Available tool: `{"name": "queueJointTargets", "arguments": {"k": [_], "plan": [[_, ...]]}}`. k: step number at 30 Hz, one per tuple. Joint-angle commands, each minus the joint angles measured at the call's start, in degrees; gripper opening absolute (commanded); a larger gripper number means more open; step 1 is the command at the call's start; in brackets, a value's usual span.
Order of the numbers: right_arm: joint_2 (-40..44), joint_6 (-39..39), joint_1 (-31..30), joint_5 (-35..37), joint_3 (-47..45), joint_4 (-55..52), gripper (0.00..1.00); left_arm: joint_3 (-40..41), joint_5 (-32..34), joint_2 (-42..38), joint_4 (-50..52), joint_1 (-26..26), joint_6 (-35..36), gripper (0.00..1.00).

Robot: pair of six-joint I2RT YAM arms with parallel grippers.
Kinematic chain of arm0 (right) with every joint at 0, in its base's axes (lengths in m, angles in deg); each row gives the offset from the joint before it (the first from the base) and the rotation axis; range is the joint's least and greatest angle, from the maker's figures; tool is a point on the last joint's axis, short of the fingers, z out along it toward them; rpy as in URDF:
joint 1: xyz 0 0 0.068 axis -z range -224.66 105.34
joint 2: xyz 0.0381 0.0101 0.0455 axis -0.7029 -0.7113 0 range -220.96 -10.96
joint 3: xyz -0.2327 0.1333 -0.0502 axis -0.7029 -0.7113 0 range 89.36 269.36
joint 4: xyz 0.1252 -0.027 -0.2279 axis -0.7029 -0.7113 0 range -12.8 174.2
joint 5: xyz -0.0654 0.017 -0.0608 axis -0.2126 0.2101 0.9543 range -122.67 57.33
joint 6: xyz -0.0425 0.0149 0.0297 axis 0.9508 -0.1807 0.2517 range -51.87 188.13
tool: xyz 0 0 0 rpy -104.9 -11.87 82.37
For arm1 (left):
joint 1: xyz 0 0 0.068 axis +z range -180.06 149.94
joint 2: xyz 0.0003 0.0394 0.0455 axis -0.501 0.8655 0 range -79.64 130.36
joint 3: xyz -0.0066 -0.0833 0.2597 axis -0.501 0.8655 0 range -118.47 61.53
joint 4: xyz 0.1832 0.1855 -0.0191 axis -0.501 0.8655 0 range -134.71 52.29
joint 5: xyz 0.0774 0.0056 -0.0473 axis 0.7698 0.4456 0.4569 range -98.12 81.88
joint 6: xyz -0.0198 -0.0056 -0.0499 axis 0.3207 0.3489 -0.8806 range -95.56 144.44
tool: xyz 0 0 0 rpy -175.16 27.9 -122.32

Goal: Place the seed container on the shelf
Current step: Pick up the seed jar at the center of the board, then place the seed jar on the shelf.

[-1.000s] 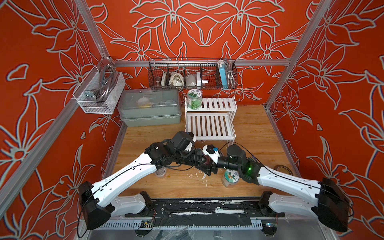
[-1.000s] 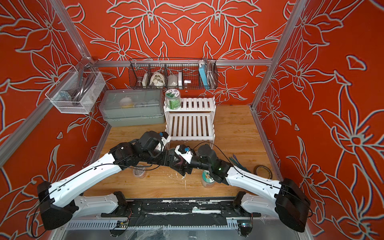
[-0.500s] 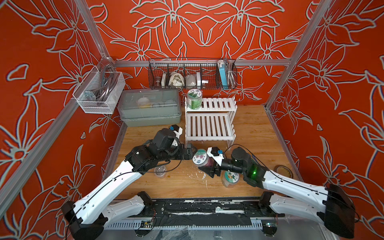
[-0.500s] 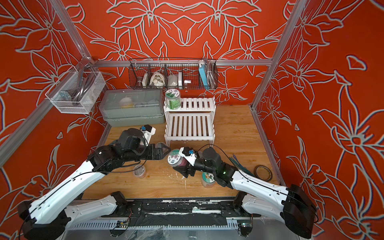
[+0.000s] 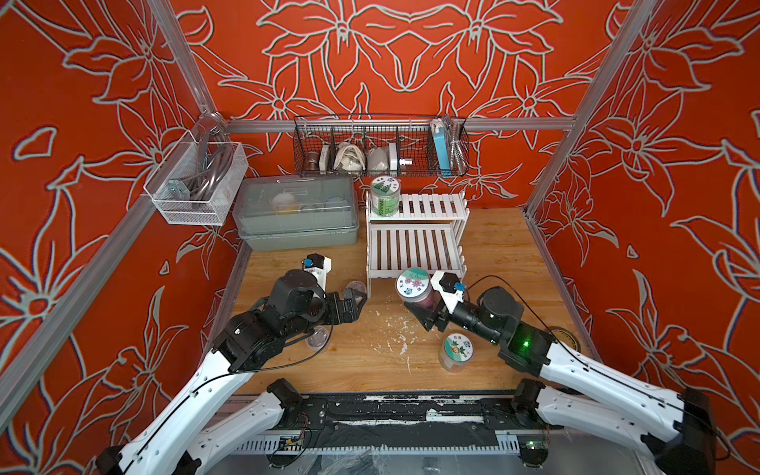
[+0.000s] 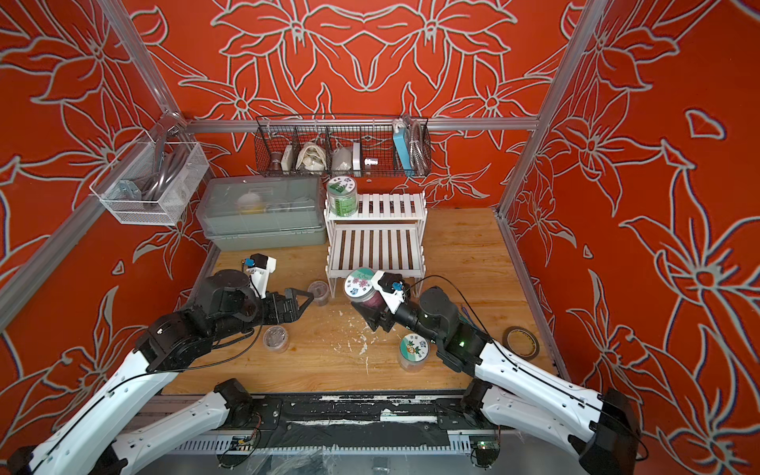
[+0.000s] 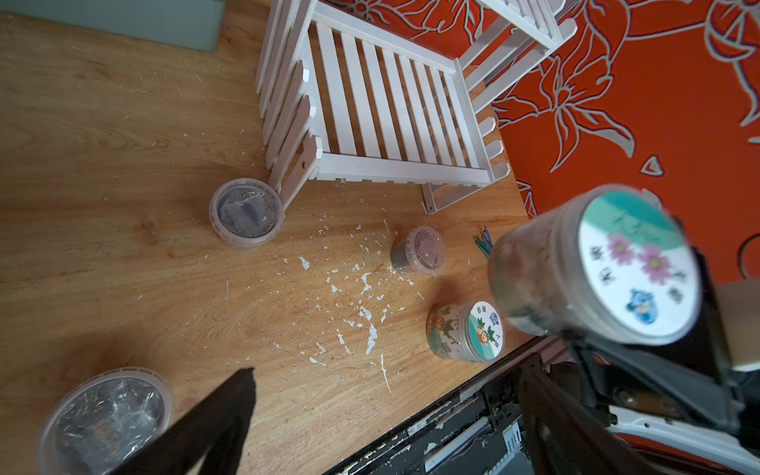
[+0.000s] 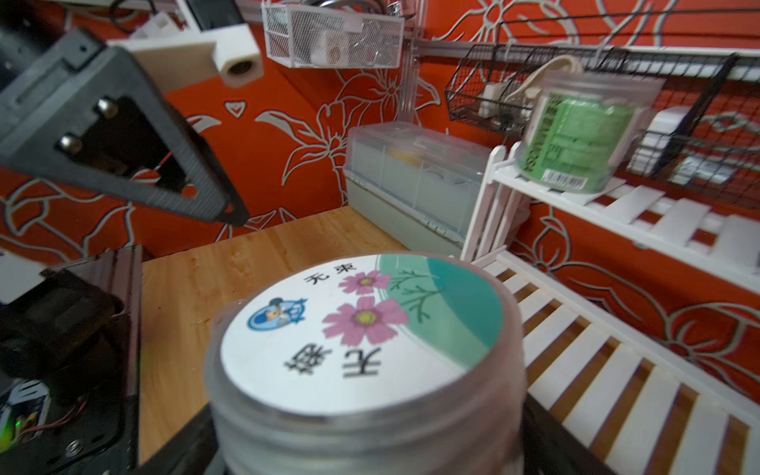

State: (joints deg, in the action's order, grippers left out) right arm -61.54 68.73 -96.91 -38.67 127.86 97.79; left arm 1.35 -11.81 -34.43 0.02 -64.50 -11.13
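The seed container (image 5: 414,283) is a clear jar with a white and teal lid printed with pink flowers. My right gripper (image 5: 423,306) is shut on its body and holds it tilted above the table, just in front of the shelf's lower tier. The lid fills the lower middle of the right wrist view (image 8: 362,329). The shelf (image 5: 415,242) is a white slatted two-tier rack at the back middle, seen in both top views (image 6: 376,246). My left gripper (image 5: 353,302) stands open and holds nothing, to the left of the container. The left wrist view also shows the container (image 7: 596,267).
A green-labelled jar (image 5: 384,197) stands on the shelf's upper tier at its left end. A jar (image 5: 456,351) with a white and teal lid and two clear tubs (image 5: 318,339) (image 5: 355,288) sit on the table. A grey lidded box (image 5: 294,214), a black wire basket (image 5: 380,152) and a white mesh basket (image 5: 193,185) line the back.
My left gripper has opened and drawn back to the left, away from the container. The right gripper has carried the container from mid-table toward the shelf's front.
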Motion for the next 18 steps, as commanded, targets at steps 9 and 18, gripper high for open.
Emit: {"name": "queueJointTargets", "arguments": {"k": [9, 18], "plan": [[-10.9, 1.8, 11.1, 7.6, 13.4, 13.5, 0.62, 0.6, -0.3, -1.5, -0.1, 0.4, 0.2, 0.99], [-25.5, -2.2, 16.9, 5.0, 20.8, 23.0, 0.62, 1.6, -0.5, -1.9, -0.9, 0.5, 1.0, 0.99]]}}
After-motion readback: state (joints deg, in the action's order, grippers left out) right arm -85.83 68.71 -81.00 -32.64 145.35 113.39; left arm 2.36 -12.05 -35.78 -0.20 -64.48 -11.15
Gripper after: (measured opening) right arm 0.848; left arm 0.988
